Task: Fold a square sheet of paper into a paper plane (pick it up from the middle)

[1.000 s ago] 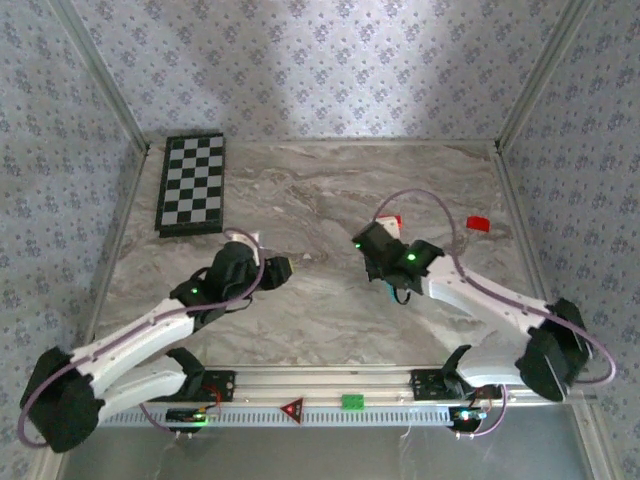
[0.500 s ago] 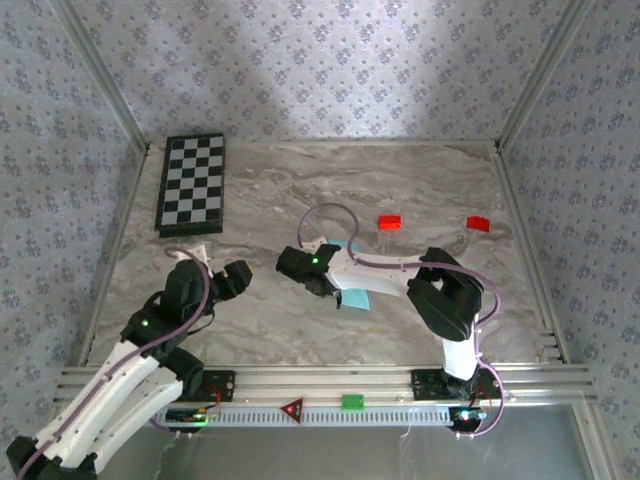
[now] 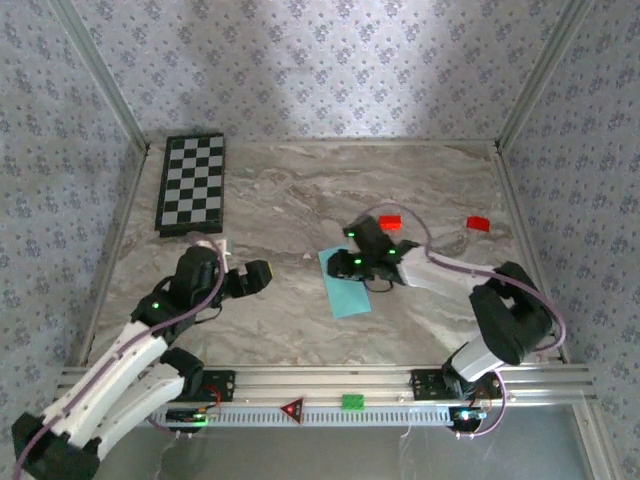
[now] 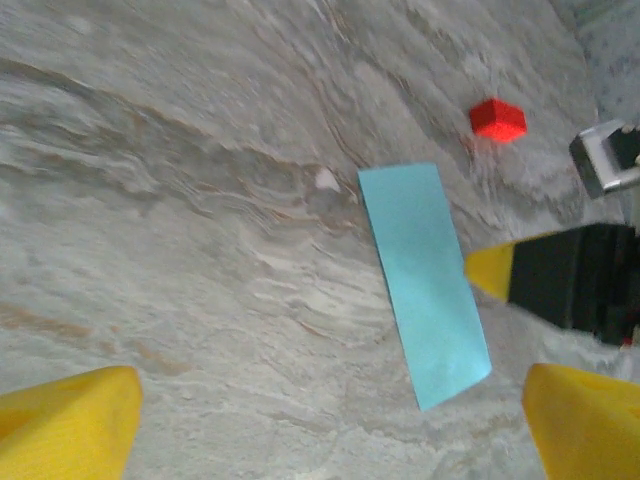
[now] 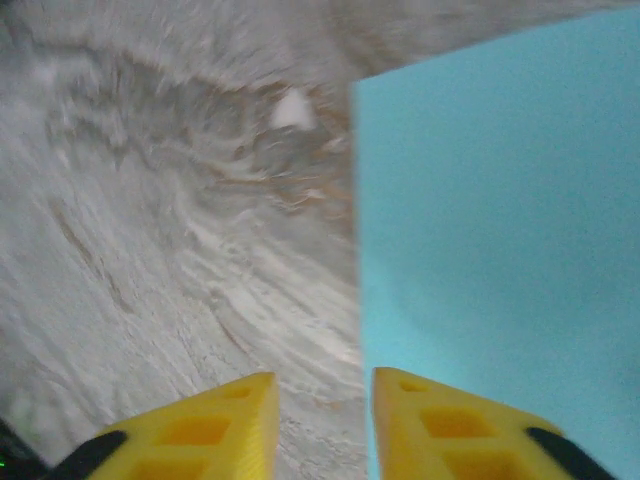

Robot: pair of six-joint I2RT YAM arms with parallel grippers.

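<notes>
The paper (image 3: pixel 348 292) is straddled at its edge by the narrow right pincer (image 5: pixel 320 385), the wide left pincer (image 4: pixel 330 380) held over bare table (image 3: pixel 280 190).

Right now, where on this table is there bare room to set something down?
Bare marble runs along the far side between the checkerboard and the nearer red block, and along the near side between the blue paper and the front rail. It is crowded around the paper, where the right hand hovers at its edge.
</notes>
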